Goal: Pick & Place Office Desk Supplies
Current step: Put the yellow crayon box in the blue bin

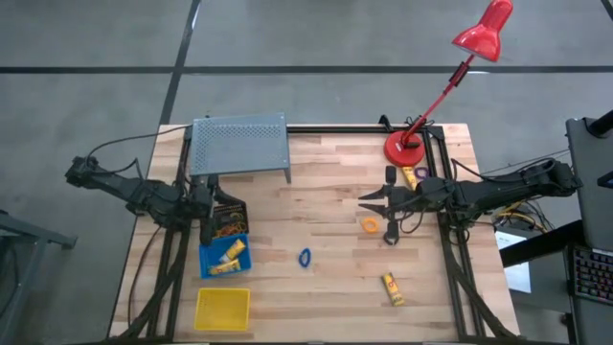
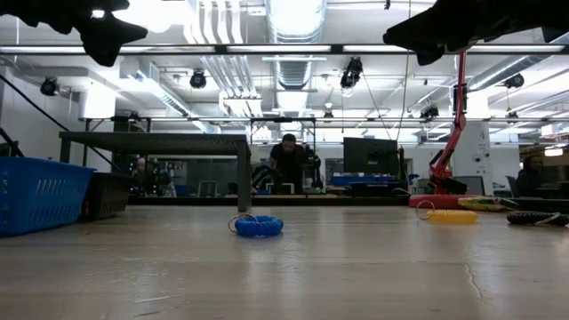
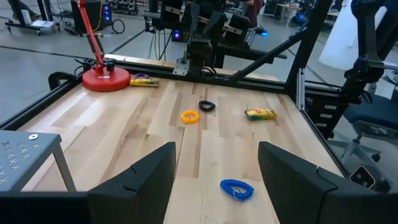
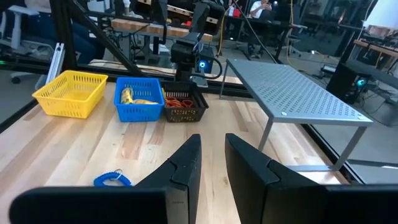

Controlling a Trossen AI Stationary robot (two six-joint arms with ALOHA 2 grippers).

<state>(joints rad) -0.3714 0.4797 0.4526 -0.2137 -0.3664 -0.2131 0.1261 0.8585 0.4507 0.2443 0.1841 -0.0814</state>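
Left gripper point(image 1: 213, 203): fingers spread wide, empty, at frame left above the black bin point(image 1: 228, 218).
Right gripper point(image 1: 369, 199): fingers nearly together with a narrow gap, nothing between them, right of centre.
Orange ring point(image 1: 370, 225): just below the right gripper.
Blue ring point(image 1: 305, 257): centre, alone.
Yellow tube point(image 1: 393, 288): lower right.
Blue bin point(image 1: 225, 256): holds yellow tubes.

Both arms are dark, nearly black, built of chunky jointed links with rounded housings at the joints. Thin black cables trail from the left arm point(image 1: 120, 187) and the right arm point(image 1: 508, 187) toward the table edges. Each ends in two flat, matte black fingers point(image 3: 140, 180) with angled, wedge-like faces and squared tips point(image 4: 186, 165).
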